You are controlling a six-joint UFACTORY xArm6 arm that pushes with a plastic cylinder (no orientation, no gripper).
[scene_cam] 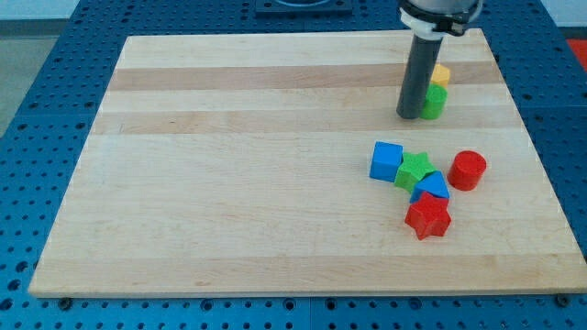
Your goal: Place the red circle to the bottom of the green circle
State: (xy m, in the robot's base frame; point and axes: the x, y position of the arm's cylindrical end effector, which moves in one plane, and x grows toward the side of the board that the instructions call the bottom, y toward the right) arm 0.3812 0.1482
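Note:
The red circle (468,170) sits at the view's right, below the green circle (434,102) with a gap between them. The green circle stands near the view's top right, just under a yellow block (441,74). My tip (408,115) rests on the board right beside the green circle's left side, touching or nearly touching it. The rod hides part of the green circle and the yellow block.
A cluster lies left of the red circle: a blue cube (386,160), a green star (415,170), a blue block (431,187) and a red star (428,216). The wooden board (229,165) has its right edge close to the red circle.

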